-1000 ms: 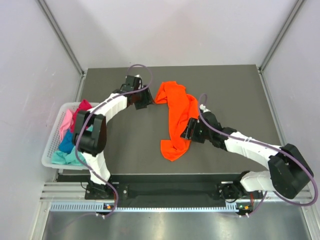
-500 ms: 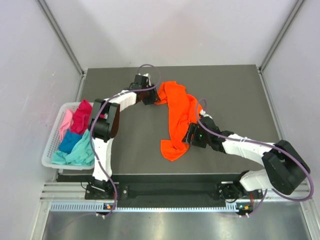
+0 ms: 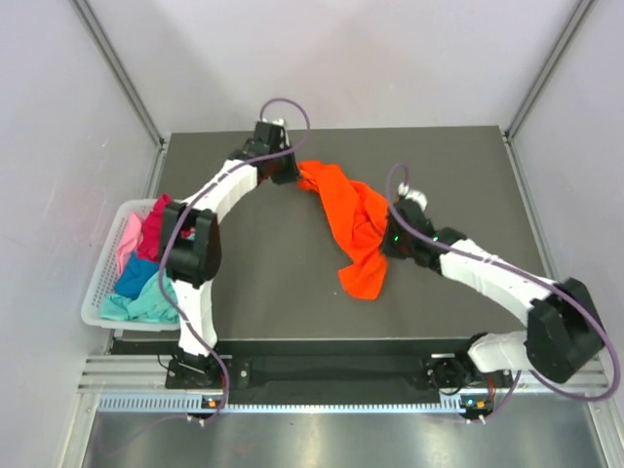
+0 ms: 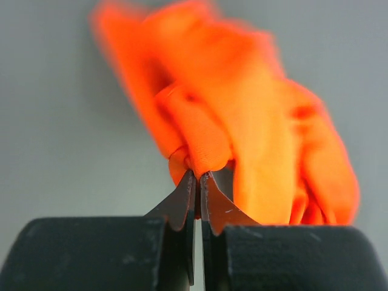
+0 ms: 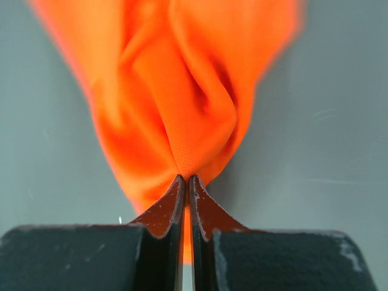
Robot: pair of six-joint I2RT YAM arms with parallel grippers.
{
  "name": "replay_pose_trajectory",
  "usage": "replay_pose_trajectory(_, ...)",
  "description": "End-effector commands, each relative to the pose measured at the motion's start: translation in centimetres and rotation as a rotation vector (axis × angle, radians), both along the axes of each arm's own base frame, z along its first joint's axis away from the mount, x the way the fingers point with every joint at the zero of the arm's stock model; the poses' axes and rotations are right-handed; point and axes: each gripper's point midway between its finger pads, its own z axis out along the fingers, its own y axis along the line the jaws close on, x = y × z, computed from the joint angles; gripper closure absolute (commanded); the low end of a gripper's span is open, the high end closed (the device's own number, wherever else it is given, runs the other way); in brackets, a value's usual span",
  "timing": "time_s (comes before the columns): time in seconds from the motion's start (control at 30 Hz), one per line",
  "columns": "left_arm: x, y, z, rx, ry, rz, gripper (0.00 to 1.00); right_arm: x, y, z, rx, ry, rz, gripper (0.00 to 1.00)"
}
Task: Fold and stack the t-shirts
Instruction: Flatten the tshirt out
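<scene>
Left arm [image 3: 220, 190], right arm [image 3: 487, 278]: white links, black joints, purple cables; pincer fingers [image 5: 159, 213] dark (reddish scuffs).

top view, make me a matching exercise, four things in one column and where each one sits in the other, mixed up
Things:
1. orange t-shirt
2. teal t-shirt
3. magenta t-shirt
4. white basket

Places:
a. near end of the basket
b. at the left edge of the table
c. across the middle of the table
d. far end of the basket

Pairs: 1-c, 2-a, 3-d, 4-b
</scene>
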Motion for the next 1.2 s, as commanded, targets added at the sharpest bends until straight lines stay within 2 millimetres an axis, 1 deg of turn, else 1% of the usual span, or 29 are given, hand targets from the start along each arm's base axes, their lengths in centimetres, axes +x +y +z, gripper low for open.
replay_pose_trajectory(0.0, -2.0, 2.6, 14.6, 0.015, -0.233, 0.065, 1.0, 1.6, -6.7, 8.2, -0.176, -0.157, -0.146, 1.0)
replay_pose_trajectory(0.07, -3.9, 3.4, 16.4, 0.024, -0.244, 0.076, 1.0, 1.2, -9.2, 11.4, -0.198, -0.207, -0.198, 1.0)
replay_pose_trajectory(0.1, -5.7, 4.0, 18.3, 0.024, -0.257, 0.077, 1.0, 1.2, -10.3, 13.5, -0.207, -0.241, -0.233, 1.0)
replay_pose_trajectory(0.17, -7.9, 4.5, 19.2, 0.049, -0.254, 0.08, 1.0, -0.4, -12.7, 15.6, -0.229, -0.257, -0.28, 1.0)
replay_pose_trajectory(0.2, -9.5, 4.8, 21.1, 0.042, -0.287, 0.079, 1.0, -0.5, -13.6, 17.2, -0.228, -0.289, -0.311, 1.0)
replay_pose_trajectory(0.23, -10.9, 4.8, 20.4, 0.051, -0.258, 0.068, 1.0, -1.3, -14.4, 18.2, -0.229, -0.302, -0.319, 1.0)
replay_pose_trajectory(0.27, -12.3, 5.0, 21.8, 0.032, -0.284, 0.06, 1.0, -1.5, -14.8, 18.8, -0.229, -0.317, -0.331, 1.0)
replay_pose_trajectory(0.3, -13.2, 4.9, 21.8, 0.02, -0.282, 0.048, 1.0, -1.5, -15.3, 19.8, -0.222, -0.339, -0.346, 1.0)
replay_pose_trajectory(0.33, -13.9, 5.0, 20.7, 0.023, -0.256, 0.043, 1.0, -1.3, -15.5, 20.1, -0.227, -0.351, -0.348, 1.0)
replay_pose_trajectory(0.4, -14.8, 5.3, 20.3, 0.023, -0.244, 0.041, 1.0, -0.6, -16.0, 19.9, -0.245, -0.345, -0.357, 1.0)
replay_pose_trajectory(0.43, -15.1, 5.4, 18.9, 0.039, -0.209, 0.038, 1.0, 0.2, -16.1, 19.0, -0.273, -0.317, -0.346, 1.0)
replay_pose_trajectory(0.5, -14.6, 5.7, 16.3, 0.082, -0.15, 0.053, 1.0, 1.9, -16.0, 17.7, -0.257, -0.301, -0.33, 1.0)
replay_pose_trajectory(0.53, -14.7, 5.8, 14.6, 0.102, -0.108, 0.055, 1.0, 2.9, -15.8, 16.2, -0.275, -0.266, -0.296, 1.0)
replay_pose_trajectory(0.57, -14.3, 5.7, 12.4, 0.125, -0.056, 0.053, 1.0, 4.4, -15.3, 16.1, -0.254, -0.292, -0.283, 1.0)
replay_pose_trajectory(0.6, -14.1, 5.6, 11.1, 0.137, -0.027, 0.054, 1.0, 5.7, -15.0, 13.7, -0.255, -0.234, -0.249, 0.99)
replay_pose_trajectory(0.67, -13.3, 5.3, 7.3, 0.164, 0.048, 0.054, 1.0, 8.4, -14.6, 12.9, -0.265, -0.246, -0.213, 0.97)
replay_pose_trajectory(0.7, -12.9, 5.3, 6.2, 0.173, 0.071, 0.057, 1.0, 10.1, -14.8, 10.3, -0.286, -0.179, -0.202, 0.96)
replay_pose_trajectory(0.73, -12.1, 5.0, 5.8, 0.171, 0.078, 0.06, 1.0, 11.3, -14.9, 9.6, -0.303, -0.167, -0.186, 0.96)
replay_pose_trajectory(0.77, -11.1, 4.6, 3.9, 0.181, 0.114, 0.055, 1.0, 13.3, -15.0, 10.3, -0.298, -0.189, -0.193, 0.96)
replay_pose_trajectory(0.8, -10.3, 4.2, 3.4, 0.179, 0.123, 0.054, 1.0, 14.8, -15.5, 7.6, -0.318, -0.122, -0.2, 0.96)
replay_pose_trajectory(0.83, -8.8, 3.6, 4.2, 0.163, 0.095, 0.054, 1.0, 16.0, -15.6, 7.3, -0.314, -0.116, -0.21, 0.96)
replay_pose_trajectory(0.87, -7.6, 3.3, 2.2, 0.173, 0.131, 0.056, 1.0, 17.9, -15.5, 8.8, -0.303, -0.151, -0.225, 0.94)
replay_pose_trajectory(0.9, -6.7, 3.3, 1.8, 0.172, 0.149, 0.063, 1.0, 19.0, -15.7, 7.0, -0.303, -0.1, -0.232, 0.92)
replay_pose_trajectory(0.93, -4.8, 2.7, 3.5, 0.143, 0.109, 0.069, 1.0, 19.8, -15.6, 7.2, -0.299, -0.099, -0.232, 0.9)
replay_pose_trajectory(0.97, -3.8, 2.4, 1.8, 0.148, 0.143, 0.07, 1.0, 21.5, -15.3, 9.5, -0.28, -0.148, -0.239, 0.87)
replay_pose_trajectory(1.0, -2.9, 2.6, 1.8, 0.145, 0.141, 0.08, 1.0, 22.3, -15.4, 8.8, -0.286, -0.128, -0.242, 0.83)
replay_pose_trajectory(1.03, -1.6, 2.2, 3.3, 0.133, 0.109, 0.087, 0.97, 22.2, -15.5, 9.2, -0.291, -0.11, -0.246, 0.79)
replay_pose_trajectory(1.07, -0.9, 2.7, 2.4, 0.166, 0.125, 0.105, 0.88, 22.8, -15.6, 10.8, -0.288, -0.138, -0.261, 0.71)
replay_pose_trajectory(1.17, -0.6, 4.3, 4.4, 0.235, 0.105, 0.165, 0.64, 20.6, -17.0, 10.5, -0.337, -0.059, -0.33, 0.61)
